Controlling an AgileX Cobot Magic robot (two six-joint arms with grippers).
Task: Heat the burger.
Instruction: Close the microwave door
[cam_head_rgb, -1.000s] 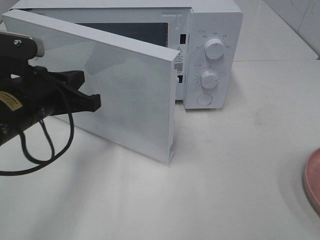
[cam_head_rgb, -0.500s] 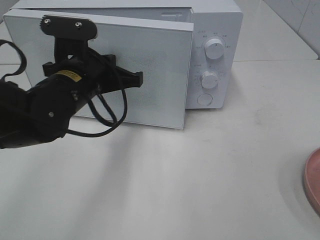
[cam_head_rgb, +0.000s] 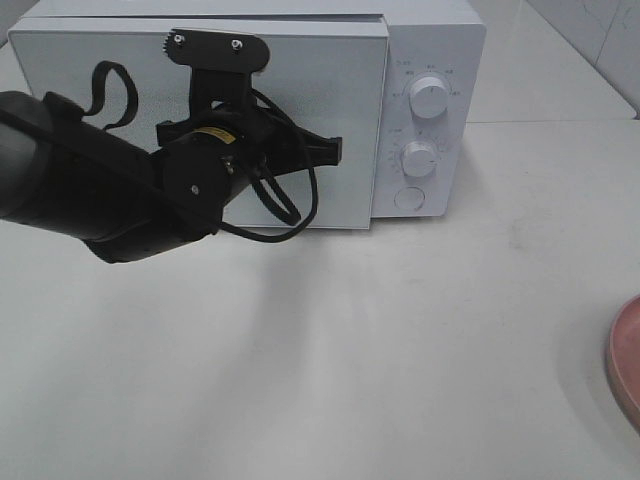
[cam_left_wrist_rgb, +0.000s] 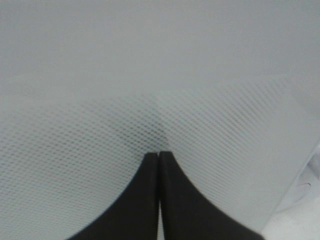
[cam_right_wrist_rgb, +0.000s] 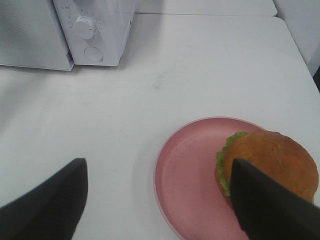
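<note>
The burger (cam_right_wrist_rgb: 267, 165) looks soft, tall and prone to toppling, so I judge it best taken low on both sides of the bun, gently. Its top is glossy golden-brown with a green lettuce frill. It sits on the plate (cam_right_wrist_rgb: 185, 175) beneath the spread-open right gripper (cam_right_wrist_rgb: 160, 200). The left gripper (cam_left_wrist_rgb: 159, 155), clenched and empty, presses the microwave (cam_head_rgb: 430, 60) door (cam_left_wrist_rgb: 150, 75).

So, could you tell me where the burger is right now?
The burger sits on the pink plate on the table's right side, off to the microwave's right; the right wrist view shows it beneath the open right gripper.
</note>
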